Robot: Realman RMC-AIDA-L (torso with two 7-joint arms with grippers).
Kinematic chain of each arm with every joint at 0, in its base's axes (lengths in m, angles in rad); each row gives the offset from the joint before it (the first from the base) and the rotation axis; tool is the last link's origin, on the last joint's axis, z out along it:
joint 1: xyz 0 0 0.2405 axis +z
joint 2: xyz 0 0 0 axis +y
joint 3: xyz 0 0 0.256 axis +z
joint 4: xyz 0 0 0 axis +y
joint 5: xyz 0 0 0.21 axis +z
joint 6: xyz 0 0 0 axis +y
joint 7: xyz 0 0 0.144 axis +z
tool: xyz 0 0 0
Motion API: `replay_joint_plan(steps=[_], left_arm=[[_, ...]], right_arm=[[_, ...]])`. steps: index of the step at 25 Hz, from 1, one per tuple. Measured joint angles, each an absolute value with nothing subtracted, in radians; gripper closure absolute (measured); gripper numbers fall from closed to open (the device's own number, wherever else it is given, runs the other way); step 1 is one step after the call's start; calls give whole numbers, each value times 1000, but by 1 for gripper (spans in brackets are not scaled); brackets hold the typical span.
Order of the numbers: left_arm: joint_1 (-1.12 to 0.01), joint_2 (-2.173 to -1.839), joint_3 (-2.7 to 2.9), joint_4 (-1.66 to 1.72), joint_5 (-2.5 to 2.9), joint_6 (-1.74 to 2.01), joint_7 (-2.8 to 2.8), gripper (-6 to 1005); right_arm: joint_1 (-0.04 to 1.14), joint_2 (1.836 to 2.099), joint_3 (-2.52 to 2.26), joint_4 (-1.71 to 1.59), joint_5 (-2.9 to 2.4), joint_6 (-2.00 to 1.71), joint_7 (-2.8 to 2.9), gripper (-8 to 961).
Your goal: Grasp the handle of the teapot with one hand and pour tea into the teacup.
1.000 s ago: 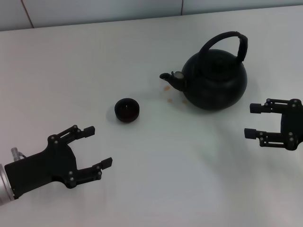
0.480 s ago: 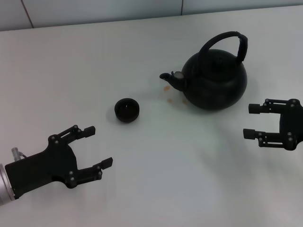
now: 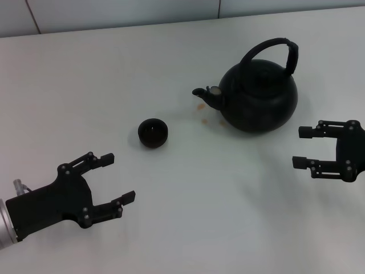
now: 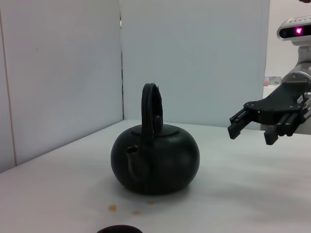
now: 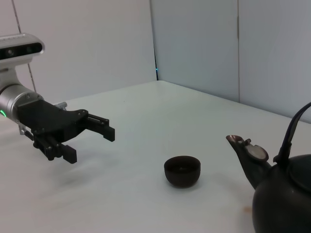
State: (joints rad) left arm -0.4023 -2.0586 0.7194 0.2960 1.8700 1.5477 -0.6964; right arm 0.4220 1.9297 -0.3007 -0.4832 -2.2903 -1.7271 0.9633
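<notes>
Both claws spread: right claw (image 3: 306,146) near teapot (image 3: 259,94), left claw (image 3: 117,177) low.

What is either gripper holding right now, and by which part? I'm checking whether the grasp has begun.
Nothing. The left gripper and right gripper are both open, clear of the teapot and its handle.

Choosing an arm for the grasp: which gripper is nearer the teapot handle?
Right. The right gripper hangs open just beside the teapot, below its handle; the left gripper is open to the lower left of the teacup.

A white table (image 3: 114,74) bears small orange-brown stains (image 3: 201,106); pale panelled walls (image 4: 194,58) rise behind it.
</notes>
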Motion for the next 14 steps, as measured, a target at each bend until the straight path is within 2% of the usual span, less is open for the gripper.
replay_joint_plan(steps=[14], left_arm=[[-399,-2060,719,295,1870,1552,-696,140]], right_arm=[[422,1930,-301,-483,-2298,-1727,965,261]])
